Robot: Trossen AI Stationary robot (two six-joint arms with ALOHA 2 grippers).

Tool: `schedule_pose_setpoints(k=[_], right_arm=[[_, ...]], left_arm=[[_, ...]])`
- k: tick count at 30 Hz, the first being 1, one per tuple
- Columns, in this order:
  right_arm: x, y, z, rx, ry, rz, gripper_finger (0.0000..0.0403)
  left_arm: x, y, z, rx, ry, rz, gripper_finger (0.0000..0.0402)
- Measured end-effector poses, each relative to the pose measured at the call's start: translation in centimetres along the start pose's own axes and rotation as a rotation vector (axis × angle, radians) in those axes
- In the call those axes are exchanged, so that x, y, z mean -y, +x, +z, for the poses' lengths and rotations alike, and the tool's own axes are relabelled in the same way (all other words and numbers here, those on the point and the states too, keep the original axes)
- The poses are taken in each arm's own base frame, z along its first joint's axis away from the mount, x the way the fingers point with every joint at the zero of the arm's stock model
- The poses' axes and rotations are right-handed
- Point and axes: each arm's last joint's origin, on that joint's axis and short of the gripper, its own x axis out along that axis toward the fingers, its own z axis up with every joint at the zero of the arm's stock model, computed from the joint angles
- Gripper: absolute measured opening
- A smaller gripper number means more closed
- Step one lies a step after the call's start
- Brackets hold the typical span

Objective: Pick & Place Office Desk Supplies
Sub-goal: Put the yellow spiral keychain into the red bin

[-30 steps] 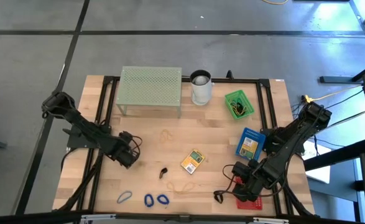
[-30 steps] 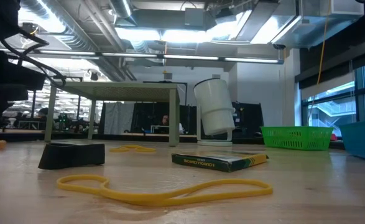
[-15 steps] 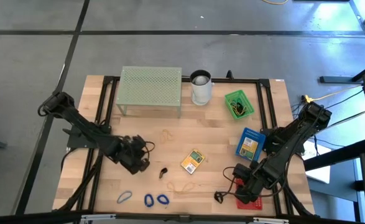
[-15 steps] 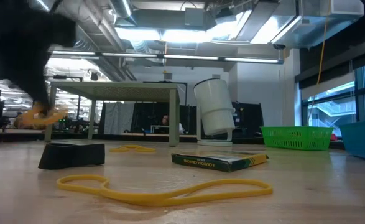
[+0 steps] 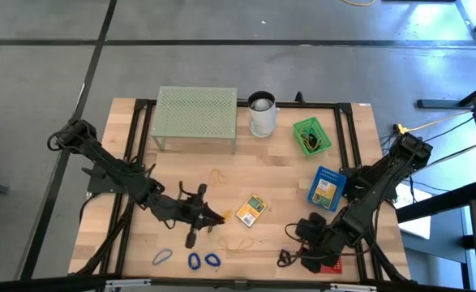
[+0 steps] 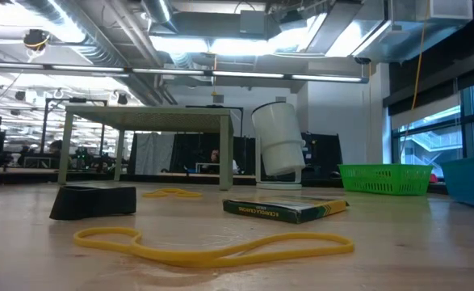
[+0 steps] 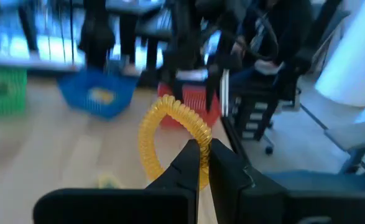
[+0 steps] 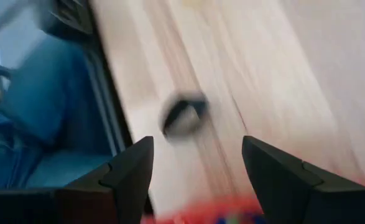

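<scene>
Left gripper clenched on an orange coiled band, held above the table centre; right gripper spread wide and empty.

The band sits lower centre of the high view, just beside the yellow card pack. Judged light, soft and springy; it hangs as a loop from the pinch and would likely swing or slip, so a firm nip across one strand suits. The tan rubber band lies limp and flat, offering little edge; the black binder clip looks stiff, best taken across its body. Surface: bare wooden table, smooth, level. Beyond it, an open workshop with ceiling lights and desks.
</scene>
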Motion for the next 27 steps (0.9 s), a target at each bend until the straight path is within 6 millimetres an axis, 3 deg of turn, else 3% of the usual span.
schedule_pose_setpoints(k=[6, 13, 18, 27], right_arm=[[-1.5, -0.3, 1.6, 0.372, -0.247, 0.024, 0.0247], [-2.8, -1.1, 4.9, 0.722, -0.374, -0.03, 0.0247], [-3.1, -1.6, 7.4, 0.824, -0.381, 0.021, 0.0247], [-2.7, -1.6, 10.0, 0.792, -0.5, 0.197, 0.0247]], left_arm=[[0.3, 0.2, 1.0, 0.116, 0.121, -0.021, 0.0013], [0.8, 1.9, -0.2, 0.156, 0.201, -0.022, 0.0013], [1.2, 3.4, -1.2, 0.192, 0.301, -0.148, 0.0014], [0.7, 3.8, -0.1, 0.319, 0.336, -0.361, 0.0016]])
